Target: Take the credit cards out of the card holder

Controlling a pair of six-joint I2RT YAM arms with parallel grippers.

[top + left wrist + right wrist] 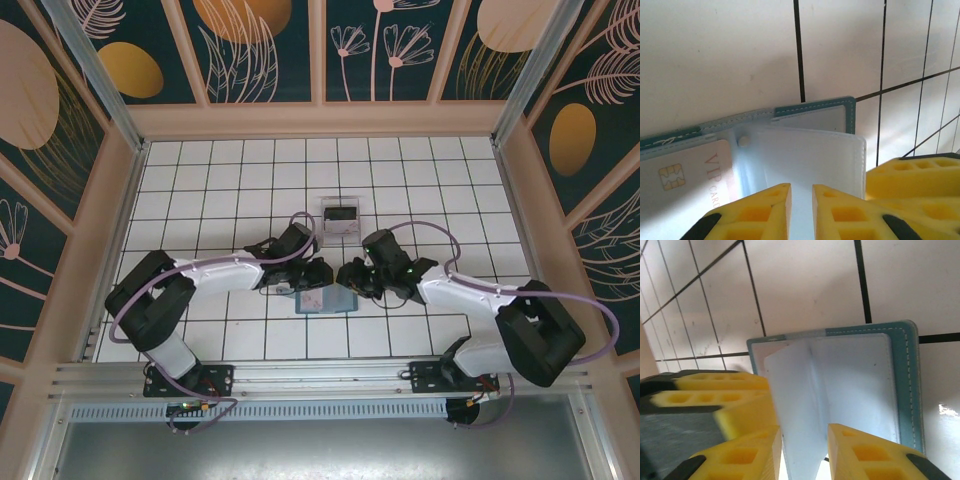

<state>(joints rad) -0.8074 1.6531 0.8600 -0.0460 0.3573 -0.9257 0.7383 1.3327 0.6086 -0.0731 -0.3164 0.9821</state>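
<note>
Bottom of left wrist view: left end effector (pixel 801 212) nearly shut astride the clear sleeve (pixel 805 155), hold uncertain; right end effector (pixel 802 455) gaping around it. On table (pixel 220 170), centre frame, card holder (pixel 325 300) spread open. Pin the cover, then slide pale credit card (pixel 685 175) out flat.

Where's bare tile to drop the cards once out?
Free: white tiles left of the clear plastic tray up to the left wall, and the same on its right. Also the near row below the teal-blue folding wallet. Crowded: the centre, where both arms' jaws meet over the wallet.
</note>
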